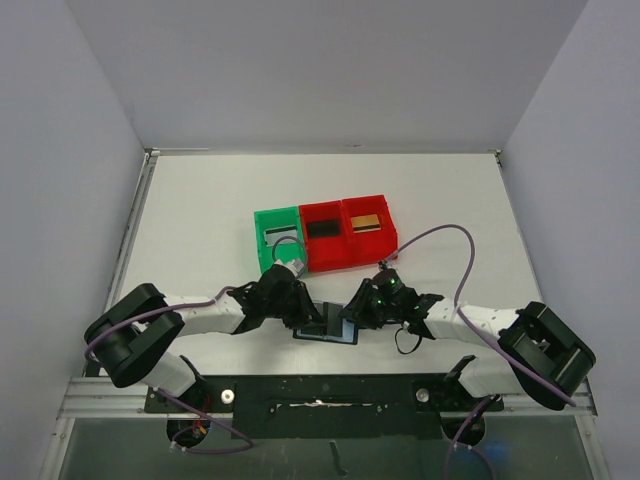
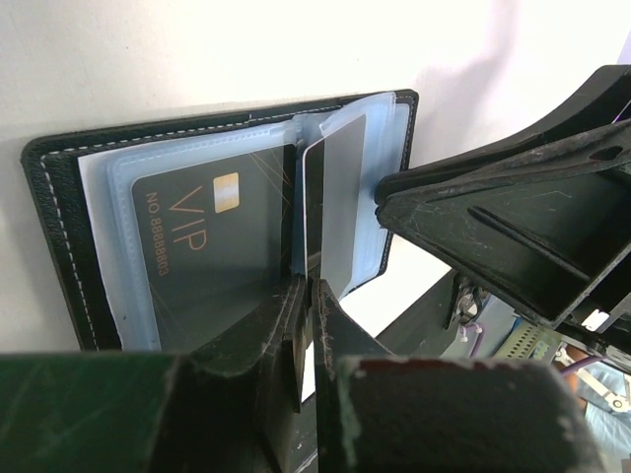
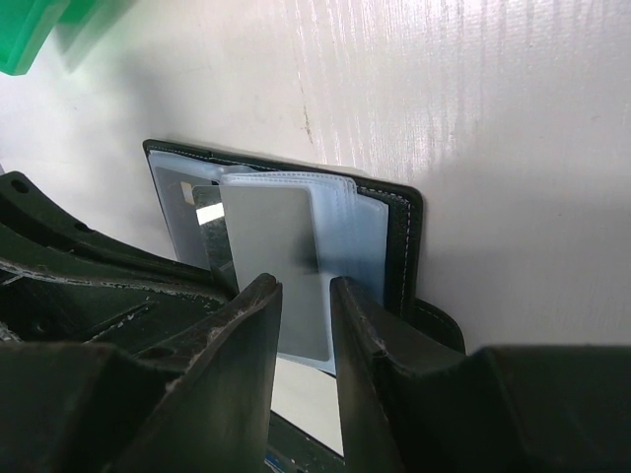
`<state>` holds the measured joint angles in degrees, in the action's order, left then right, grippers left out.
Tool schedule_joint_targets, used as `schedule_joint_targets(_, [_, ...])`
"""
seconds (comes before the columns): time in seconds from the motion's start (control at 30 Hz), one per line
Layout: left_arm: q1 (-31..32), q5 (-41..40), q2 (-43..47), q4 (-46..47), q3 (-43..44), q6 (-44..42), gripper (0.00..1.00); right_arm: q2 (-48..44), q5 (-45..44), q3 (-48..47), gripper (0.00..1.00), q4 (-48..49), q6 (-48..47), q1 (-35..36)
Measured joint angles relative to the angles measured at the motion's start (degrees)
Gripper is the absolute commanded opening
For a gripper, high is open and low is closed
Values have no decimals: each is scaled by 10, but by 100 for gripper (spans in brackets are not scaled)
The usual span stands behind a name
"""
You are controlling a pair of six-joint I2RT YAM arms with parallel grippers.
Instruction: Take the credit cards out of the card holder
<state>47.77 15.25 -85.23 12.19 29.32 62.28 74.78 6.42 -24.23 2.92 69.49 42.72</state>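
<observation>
— While the card holder [image 2: 54, 246] lies open at the near middle of the counter [image 1: 200, 220], between the two arms, how far along is the emptying?
— About halfway, I judge. Two cards are inside it: a dark VIP card [image 2: 207, 246] flat in the left pocket, and a silvery-grey card [image 3: 276, 232] standing among the clear middle sleeves, seemingly partway out.
— And outside?
— Two as well. A gold card [image 1: 366, 222] lies in the right red bin [image 1: 370, 250] and a black card [image 1: 322, 229] in the middle red bin [image 1: 325, 260], both just far of the holder. That makes four cards I can count; more could hide in the sleeves.
— The bins?
— Three in a row: two red, and one green bin [image 1: 262, 240] on the left. Something silvery-grey shows in the green one, but I cannot tell what.
— The arms?
— The left end effector [image 2: 308, 296] has its fingers pressed together on a thin leaf at the fold of the holder's sleeves. Whether the grey card's corner is caught too, I cannot tell. The right end effector [image 3: 304, 286] has its fingers apart, the grey card showing in the gap, gripping nothing.
— What's left?
— Lifting the grey card clear, then the VIP card.
</observation>
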Motion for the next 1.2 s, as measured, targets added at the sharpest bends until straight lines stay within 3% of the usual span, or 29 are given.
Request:
schedule_joint_targets(0.8, [0,-15,23,-30,0,-17,6,10,37,-23,32,54,-66,5])
schedule_joint_targets(0.93, [0,-15,23,-30,0,-17,9,56,30,-33,31,33,-52,5])
schedule_joint_targets(1.2, [-1,-12,20,-22,0,-15,18,56,26,-30,32,37,-24,5])
